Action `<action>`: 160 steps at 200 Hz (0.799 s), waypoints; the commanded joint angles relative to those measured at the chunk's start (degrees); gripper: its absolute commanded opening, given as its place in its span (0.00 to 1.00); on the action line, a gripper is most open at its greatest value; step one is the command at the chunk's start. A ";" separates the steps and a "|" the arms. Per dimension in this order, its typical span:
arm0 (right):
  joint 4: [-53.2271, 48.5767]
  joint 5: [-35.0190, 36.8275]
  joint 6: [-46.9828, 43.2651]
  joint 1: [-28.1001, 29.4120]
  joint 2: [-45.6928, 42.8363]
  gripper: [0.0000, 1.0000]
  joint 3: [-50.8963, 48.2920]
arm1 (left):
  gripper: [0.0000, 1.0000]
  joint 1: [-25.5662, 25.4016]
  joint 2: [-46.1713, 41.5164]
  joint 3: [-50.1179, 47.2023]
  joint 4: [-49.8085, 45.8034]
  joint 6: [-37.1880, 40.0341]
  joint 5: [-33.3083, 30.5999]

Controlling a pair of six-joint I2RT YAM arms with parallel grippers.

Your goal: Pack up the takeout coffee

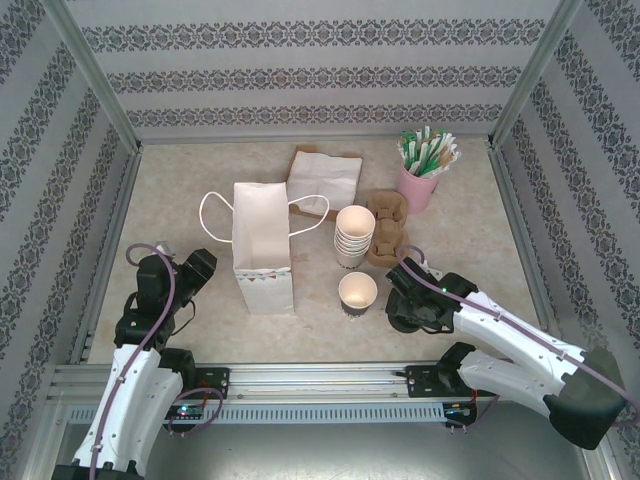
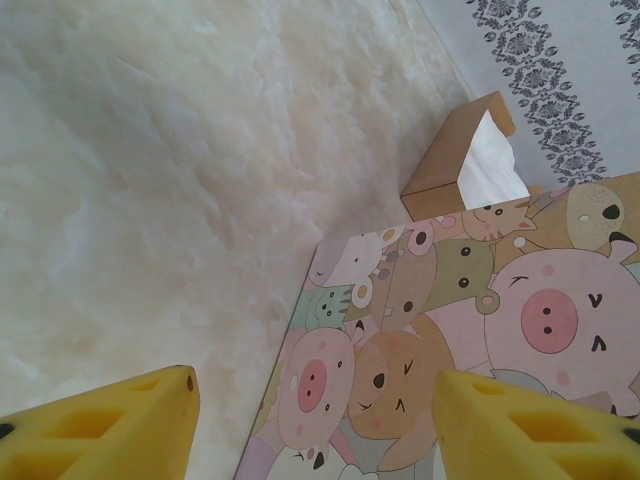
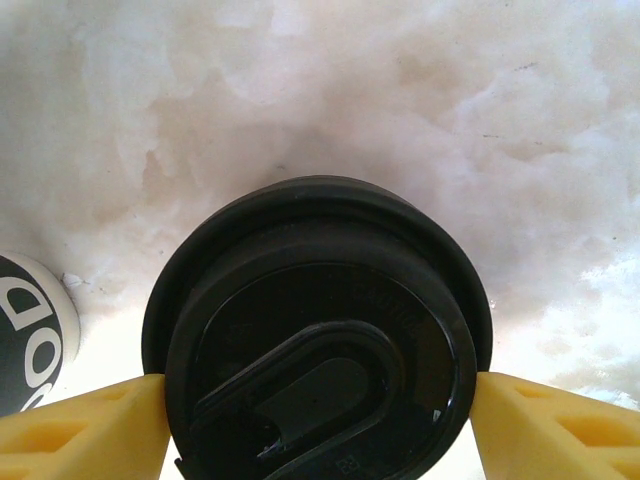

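Cutting off the near rim of the takeout coffee (image 3: 320, 330) at the bottom edge of the right wrist view, and concealing its white cup wall beneath the black lid. Showing just a sliver of a lettered cup (image 3: 28, 335) at the left edge. Burying the coffee under the right gripper (image 1: 410, 300) by the table's (image 1: 200, 330) near right edge. Cropping the paper bag (image 2: 470, 340) at right and bottom of the left wrist view, partly masking the brown box (image 2: 440, 170) behind.

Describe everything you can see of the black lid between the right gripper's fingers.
The black plastic lid is round and glossy, with a raised rim, a sunken centre, an oblong sip tab and embossed lettering. It sits top up over the pale marbled table. Yellow fingers of the right gripper touch its opposite edges. What lies beneath is hidden.
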 commanded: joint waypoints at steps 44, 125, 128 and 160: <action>0.48 -0.42 -0.96 -1.36 -0.72 0.81 -2.00 | 0.64 -0.50 0.12 0.44 2.73 -0.66 0.74; -0.86 -0.06 -1.46 -1.61 -1.69 0.75 -0.47 | 0.64 -0.48 0.21 0.79 2.59 -0.48 0.79; -1.02 -0.03 -1.53 -1.60 -1.77 0.75 -0.34 | 0.64 -0.50 0.23 0.80 2.59 -0.48 0.81; -2.64 -0.19 -2.23 -1.70 -2.71 0.74 1.45 | 0.64 -0.53 0.22 1.06 2.63 -0.33 0.73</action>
